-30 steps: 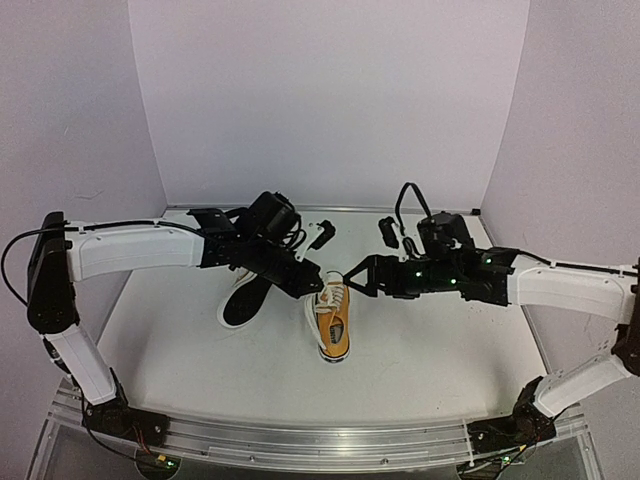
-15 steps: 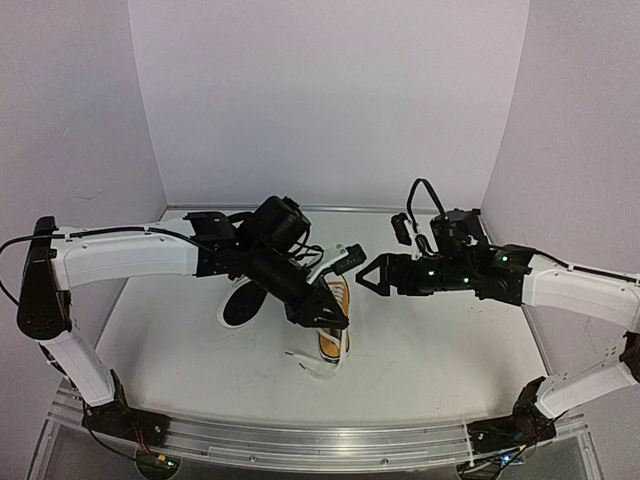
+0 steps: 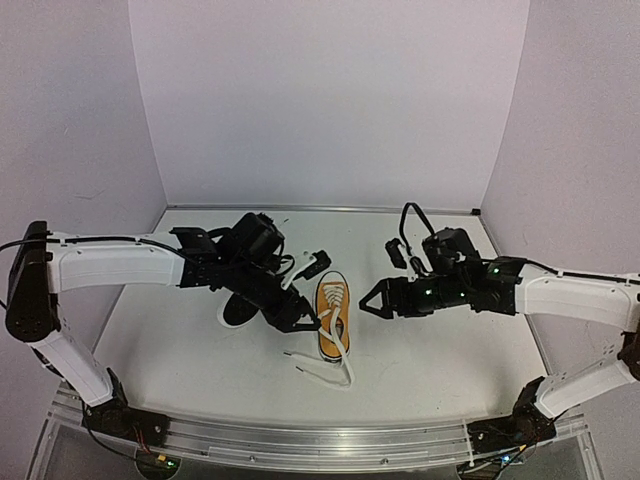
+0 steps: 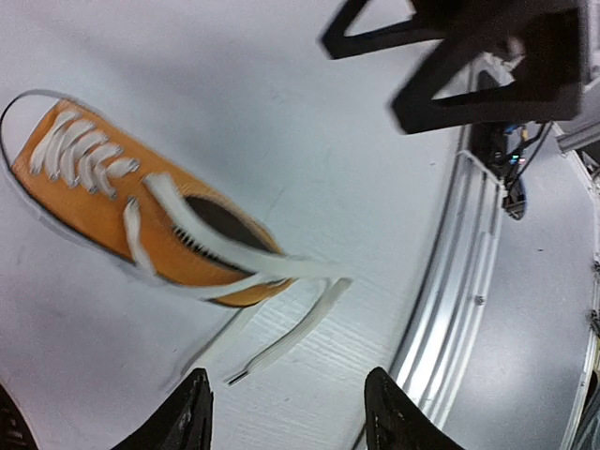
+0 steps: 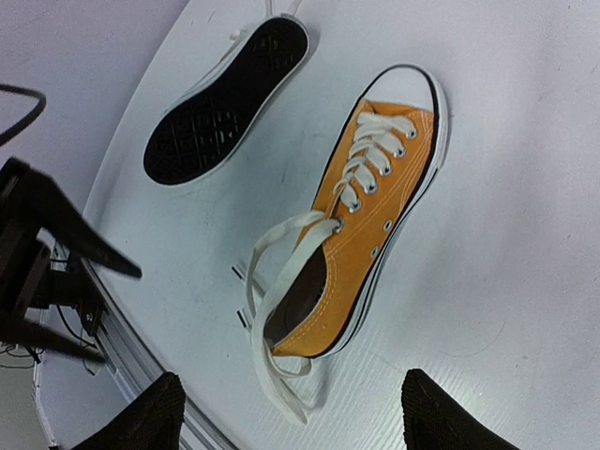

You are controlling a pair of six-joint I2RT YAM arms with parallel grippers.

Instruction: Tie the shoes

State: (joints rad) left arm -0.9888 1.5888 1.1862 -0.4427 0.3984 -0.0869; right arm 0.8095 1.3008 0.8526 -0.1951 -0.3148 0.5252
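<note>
Nearest of all, just past the metal rail [image 3: 320, 437] at the front edge, the white surface [image 3: 440, 355] carries the loose ends of the white laces [image 3: 318, 364]. They trail off the heel of the orange shoe [image 3: 334, 318] toward 7 o'clock and lie flat, with no knot or bow in them. The orange shoe stands on its sole near the middle of the surface, heel toward 6 o'clock and white toe cap toward 12 o'clock. One lace crosses its opening on a slant (the wrist views show the lacing threaded through the eyelets up the front).

At the shoe's 9 o'clock the left hand [image 4: 286, 375] hangs just beside it, its fingers parted to a middling gap with nothing between them. At the shoe's 3 o'clock, a little apart from it, the right hand [image 5: 291, 375] points toward the shoe with its fingers spread wide, also empty.

Farther back, at about 10 o'clock from the orange shoe, the second shoe [image 3: 243, 305] lies sole up. Its black tread and white rubber edge show, and it is partly under the left arm. The two shoes are near each other but do not touch.
</note>
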